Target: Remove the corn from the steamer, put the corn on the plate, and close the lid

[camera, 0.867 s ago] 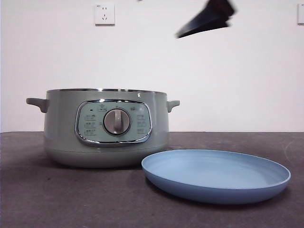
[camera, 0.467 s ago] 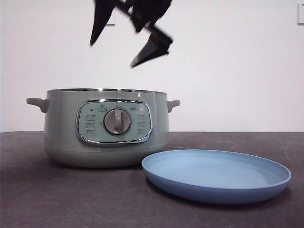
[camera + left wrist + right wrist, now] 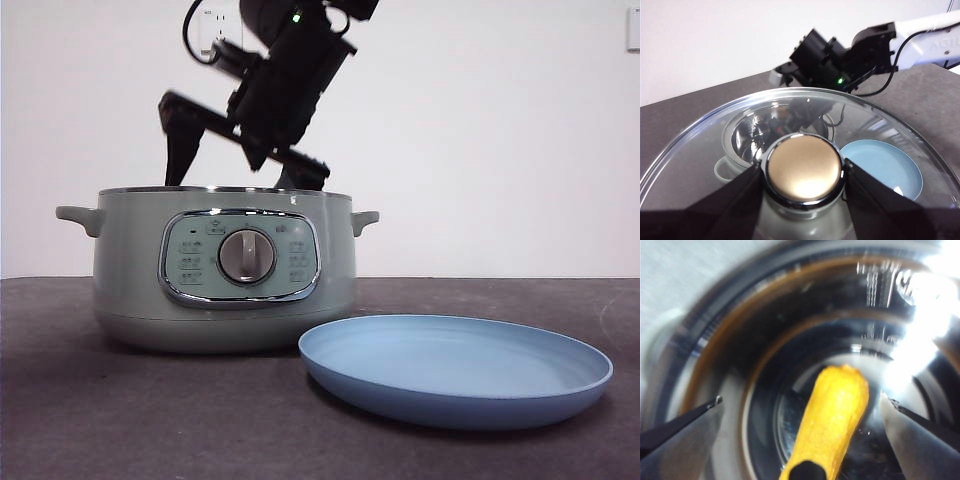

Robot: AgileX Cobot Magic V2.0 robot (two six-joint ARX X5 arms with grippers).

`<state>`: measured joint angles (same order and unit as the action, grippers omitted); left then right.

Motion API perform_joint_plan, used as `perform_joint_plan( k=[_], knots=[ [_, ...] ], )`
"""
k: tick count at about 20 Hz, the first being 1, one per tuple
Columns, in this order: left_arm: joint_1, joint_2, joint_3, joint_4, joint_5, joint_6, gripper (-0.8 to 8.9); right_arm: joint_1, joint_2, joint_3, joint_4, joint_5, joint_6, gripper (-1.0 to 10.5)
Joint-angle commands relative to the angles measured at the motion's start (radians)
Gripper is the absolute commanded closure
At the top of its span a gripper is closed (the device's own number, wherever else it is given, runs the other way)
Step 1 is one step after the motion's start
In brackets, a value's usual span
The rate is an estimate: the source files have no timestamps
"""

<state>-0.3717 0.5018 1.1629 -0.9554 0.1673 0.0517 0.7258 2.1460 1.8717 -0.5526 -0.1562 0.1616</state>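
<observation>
The corn (image 3: 832, 422) was bumpy and yellow, long with a round end, and it lay inside the shiny metal bowl of the steamer (image 3: 225, 268). The steamer was round, smooth and pale green, with a silver dial. The right gripper (image 3: 800, 412) hung over the open top with its jaws spread wide on each side of the corn, not touching it. Half a second before it was higher up; now its tips dipped behind the rim. The left gripper (image 3: 802, 175) was clamped on the gold knob of the round glass lid (image 3: 700, 150), held up in the air. The smooth blue plate (image 3: 455, 370) sat near and right of the steamer on a dark gray table (image 3: 120, 420), before a white wall (image 3: 500, 150)
</observation>
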Motion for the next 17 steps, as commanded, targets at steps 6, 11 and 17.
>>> perform_joint_plan(
  k=[6, 11, 17],
  knots=[
    [-0.002, -0.011, 0.005, 0.056, 0.046, -0.006, 8.22, 0.005, 0.066, 0.001, 0.002, 0.033, 0.003, 4.2],
    [-0.002, -0.011, 0.005, 0.056, 0.046, -0.006, 8.22, 0.010, 0.087, 0.000, -0.006, 0.058, 0.003, 4.9],
    [-0.002, -0.011, 0.005, 0.047, 0.046, -0.005, 8.22, 0.011, 0.087, 0.000, -0.001, 0.051, 0.014, 9.6]
  ],
)
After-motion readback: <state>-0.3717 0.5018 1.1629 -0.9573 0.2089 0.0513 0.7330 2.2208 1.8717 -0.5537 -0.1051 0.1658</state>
